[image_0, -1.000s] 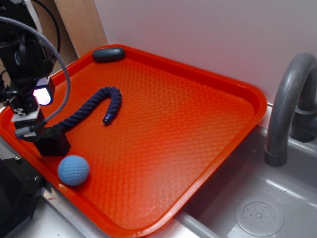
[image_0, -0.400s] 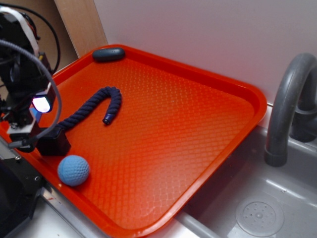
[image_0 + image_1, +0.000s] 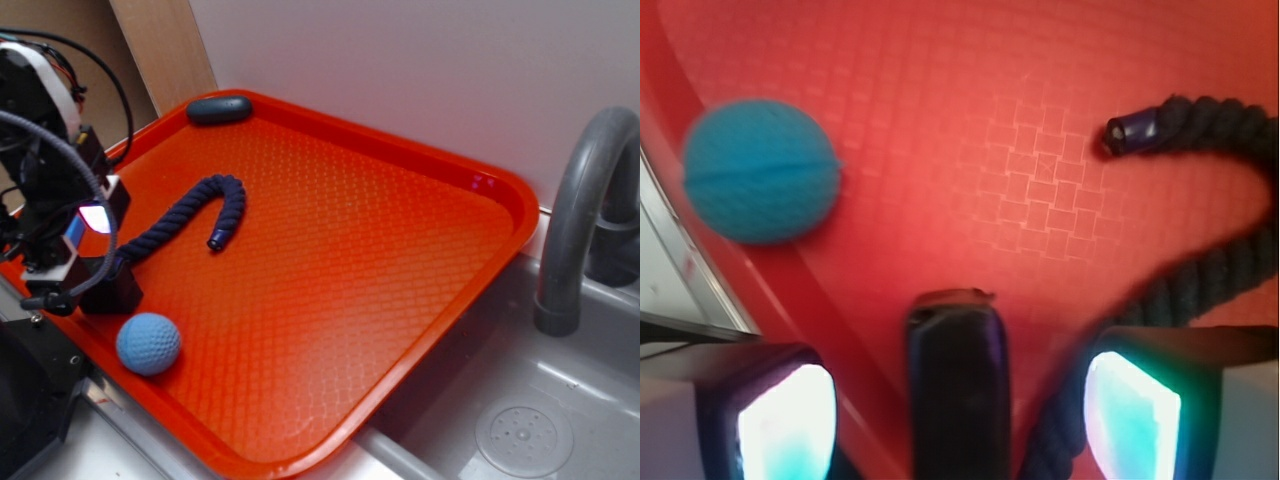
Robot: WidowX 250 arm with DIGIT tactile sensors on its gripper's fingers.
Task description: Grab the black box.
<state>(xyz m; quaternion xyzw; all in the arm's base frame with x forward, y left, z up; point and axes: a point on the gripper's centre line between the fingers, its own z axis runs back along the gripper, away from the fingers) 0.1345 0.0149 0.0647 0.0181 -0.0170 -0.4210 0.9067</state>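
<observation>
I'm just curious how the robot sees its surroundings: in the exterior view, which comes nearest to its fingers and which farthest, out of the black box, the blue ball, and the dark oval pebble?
1. Black box: right at the gripper, between its fingers, at the tray's left edge.
2. Blue ball: just beyond the box, toward the tray's front edge.
3. Dark oval pebble: farthest, at the tray's back corner by the wall.

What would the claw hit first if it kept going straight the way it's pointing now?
Probably the black box, which sits between the open claw fingers; depth is unclear.
</observation>
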